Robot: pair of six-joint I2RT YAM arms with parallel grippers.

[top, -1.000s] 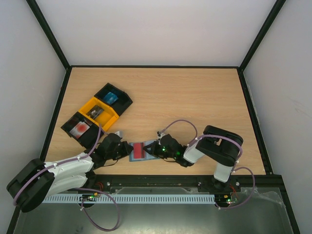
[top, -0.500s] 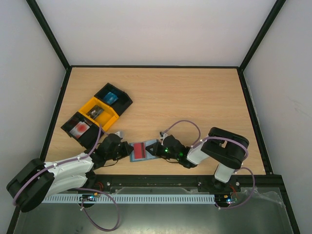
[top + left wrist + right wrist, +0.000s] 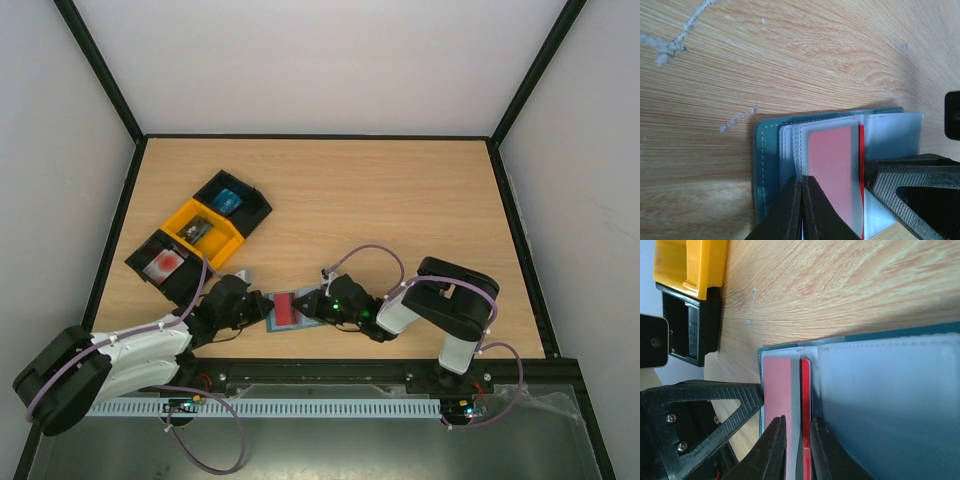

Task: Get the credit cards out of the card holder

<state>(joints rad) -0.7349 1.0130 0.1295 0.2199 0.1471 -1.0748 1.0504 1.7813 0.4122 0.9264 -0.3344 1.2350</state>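
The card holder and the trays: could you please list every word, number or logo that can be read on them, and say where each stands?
No text can be read in any view.
credit card: plain red face, no print visible.
card holder: only stitching, no brand mark.
trays: whatever their contents carry is too small to read from the top view.
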